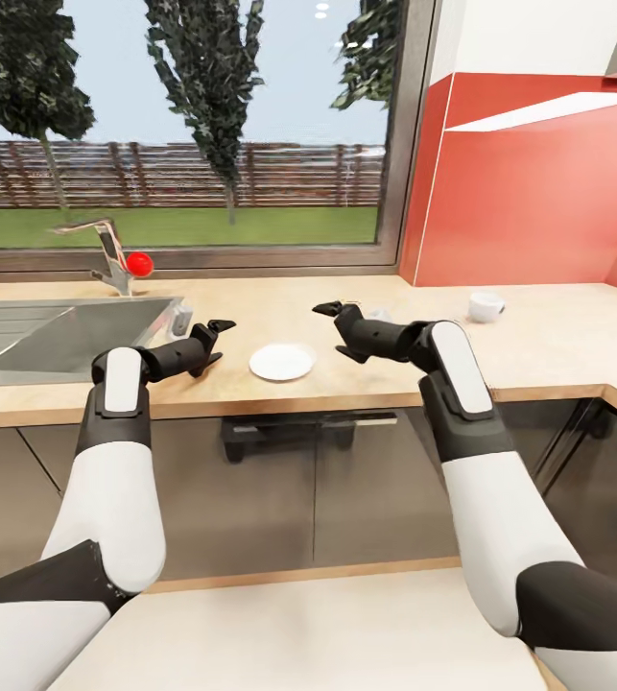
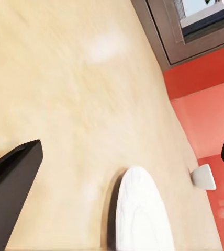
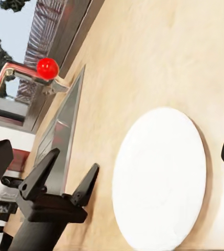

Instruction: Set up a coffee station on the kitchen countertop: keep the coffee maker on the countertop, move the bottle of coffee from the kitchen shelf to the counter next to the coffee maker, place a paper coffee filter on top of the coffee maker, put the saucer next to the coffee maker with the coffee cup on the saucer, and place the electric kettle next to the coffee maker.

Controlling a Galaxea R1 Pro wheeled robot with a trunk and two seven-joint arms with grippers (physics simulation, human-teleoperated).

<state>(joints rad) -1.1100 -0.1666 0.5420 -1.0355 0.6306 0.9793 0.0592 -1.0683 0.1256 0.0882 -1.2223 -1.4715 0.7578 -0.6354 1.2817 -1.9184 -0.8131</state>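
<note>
Countertop (image 1: 557,345) of light wood mid-frame w/ saucer (image 1: 282,362) between our empty, parted left gripper (image 1: 216,342) & right gripper (image 1: 339,330); no writing legible.

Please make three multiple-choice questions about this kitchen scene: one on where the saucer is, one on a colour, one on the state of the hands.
1. Where does the saucer lie?
A. in the sink
B. on the countertop between the two hands
C. under the coffee cup

2. What colour is the ball on the faucet?
A. red
B. blue
C. green

3. How are the left hand and right hand?
A. both open and empty
B. left holds the saucer
C. right holds the coffee cup

Key: 1 B, the plate sits on bare wood between both hands. 2 A, the ball shows bright red. 3 A, fingers are spread; the coffee cup stands apart.
</note>
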